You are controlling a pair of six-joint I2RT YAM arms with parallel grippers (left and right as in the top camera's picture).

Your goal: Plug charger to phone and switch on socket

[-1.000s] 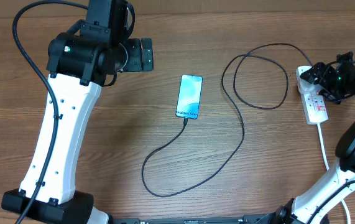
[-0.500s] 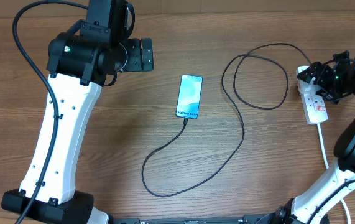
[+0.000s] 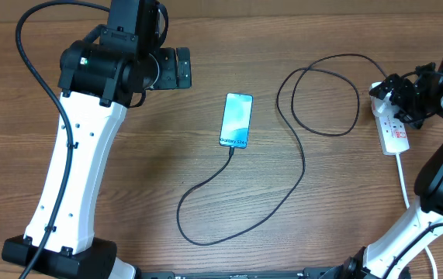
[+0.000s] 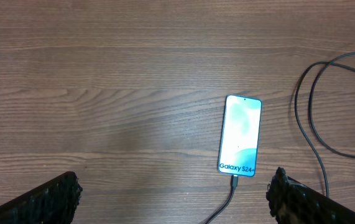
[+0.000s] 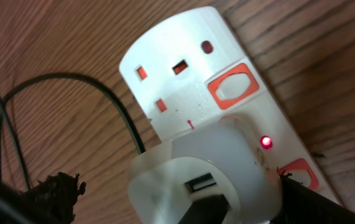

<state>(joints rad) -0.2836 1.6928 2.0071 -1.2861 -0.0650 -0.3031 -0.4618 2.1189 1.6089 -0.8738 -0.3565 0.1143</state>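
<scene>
The phone (image 3: 237, 119) lies screen up mid-table, its screen glowing; it also shows in the left wrist view (image 4: 241, 134). The charger cable (image 3: 302, 167) is plugged into the phone's near end (image 4: 234, 182) and loops across to the socket (image 3: 396, 133) at the right. In the right wrist view a white adapter (image 5: 208, 168) sits in the socket (image 5: 189, 81), with a lit red light (image 5: 266, 142) beside it. My right gripper (image 3: 392, 94) is open astride the adapter (image 5: 177, 196), its right finger at a red switch (image 5: 298, 171). My left gripper (image 3: 176, 68) is open and empty, above the table left of the phone (image 4: 177, 199).
The socket's thick white cord (image 3: 404, 182) runs toward the front right. A second red switch (image 5: 232, 86) sits beside an unused outlet at the strip's far end. Bare wooden table surrounds the phone.
My right gripper has shifted slightly over the far end of the socket. The left arm, phone and cable have not moved.
</scene>
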